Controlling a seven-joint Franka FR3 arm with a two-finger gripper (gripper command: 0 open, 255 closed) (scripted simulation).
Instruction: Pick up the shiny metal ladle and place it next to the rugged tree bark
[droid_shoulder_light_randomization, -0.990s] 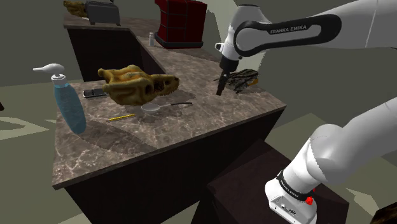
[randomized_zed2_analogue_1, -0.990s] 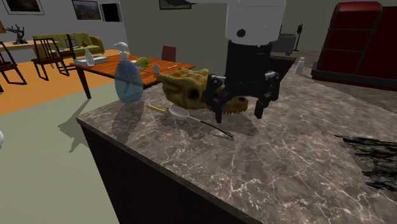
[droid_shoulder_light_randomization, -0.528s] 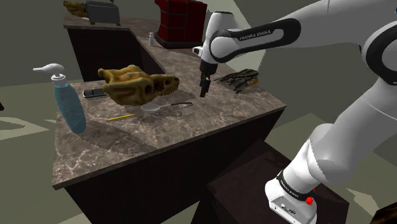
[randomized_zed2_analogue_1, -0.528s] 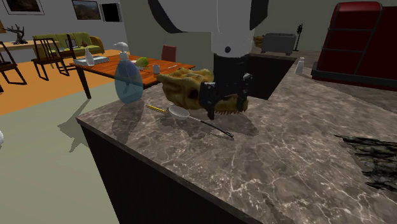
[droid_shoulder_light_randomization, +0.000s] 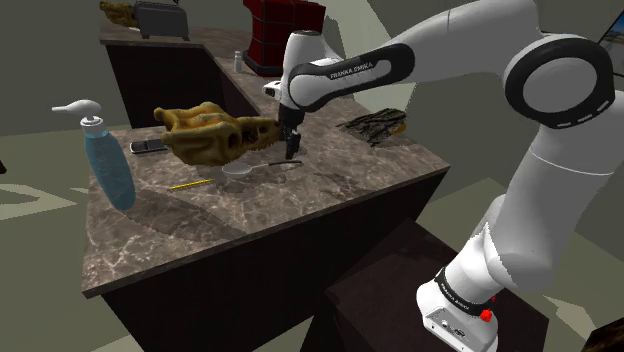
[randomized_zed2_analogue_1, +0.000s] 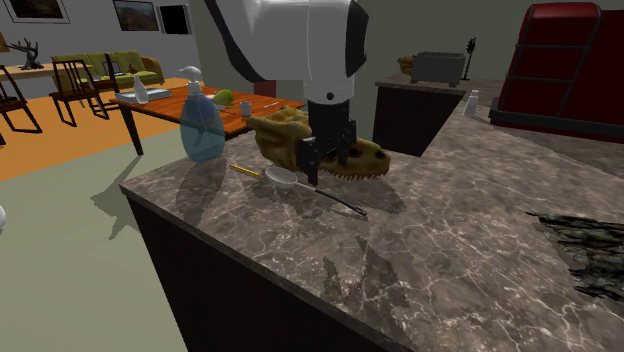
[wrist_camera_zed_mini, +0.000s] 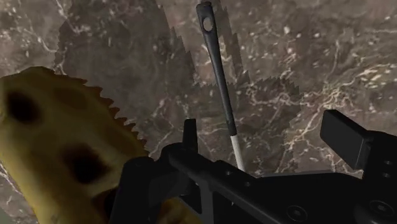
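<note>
The fingers (wrist_camera_zed_mini: 189, 137) stand spread, touching nothing; the gripper (droid_shoulder_light_randomization: 292, 152) hovers low over the thin handle of the ladle (randomized_zed2_analogue_1: 283, 177), which lies flat on the counter (droid_shoulder_light_randomization: 340, 175) just beside a yellow skull (droid_shoulder_light_randomization: 212, 135) (toothed edge nearest); the bark (droid_shoulder_light_randomization: 376, 125) lies well apart.

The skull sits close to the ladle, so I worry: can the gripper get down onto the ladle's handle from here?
Probably yes. The gripper hovers, jaws open, over the ladle, whose thin handle lies bare on the counter; the skull is close beside it but not covering it.
</note>
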